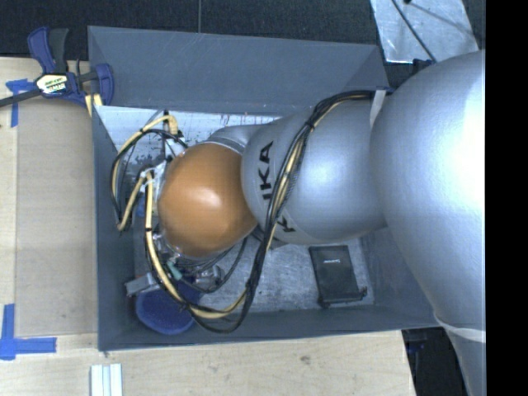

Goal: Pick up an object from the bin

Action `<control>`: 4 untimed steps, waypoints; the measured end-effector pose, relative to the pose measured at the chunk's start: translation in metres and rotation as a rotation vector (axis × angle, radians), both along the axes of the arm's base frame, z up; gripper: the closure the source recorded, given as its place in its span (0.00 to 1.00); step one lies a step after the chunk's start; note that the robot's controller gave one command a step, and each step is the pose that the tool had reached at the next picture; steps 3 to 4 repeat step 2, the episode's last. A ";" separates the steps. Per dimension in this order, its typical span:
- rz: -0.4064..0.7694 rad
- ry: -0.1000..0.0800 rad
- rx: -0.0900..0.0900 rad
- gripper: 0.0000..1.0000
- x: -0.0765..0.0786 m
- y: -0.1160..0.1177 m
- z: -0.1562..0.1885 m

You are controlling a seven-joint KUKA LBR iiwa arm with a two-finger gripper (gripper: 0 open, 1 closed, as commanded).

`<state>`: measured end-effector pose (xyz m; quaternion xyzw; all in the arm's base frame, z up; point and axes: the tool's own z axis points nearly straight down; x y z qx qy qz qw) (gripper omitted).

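1. Camera view: the arm reaches in from the right, with its orange cover over the left half of the grey bin.
2. The gripper juts out beneath the cover's lower edge. A blue rounded thing lies just beside it in the bin's lower-left corner (touching or not, I cannot tell).
3. Counted: one blue thing, and one black flat rectangle well apart at lower right.
4. The cover and the cables hide the gripper's tip, so I cannot tell whether it is open or closed.
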<state>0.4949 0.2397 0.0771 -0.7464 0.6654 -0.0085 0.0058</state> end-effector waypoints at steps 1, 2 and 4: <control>0.001 -0.003 0.005 1.00 0.001 0.003 0.003; -0.003 0.012 0.009 1.00 0.003 0.004 0.090; -0.003 0.012 0.009 1.00 0.003 0.004 0.090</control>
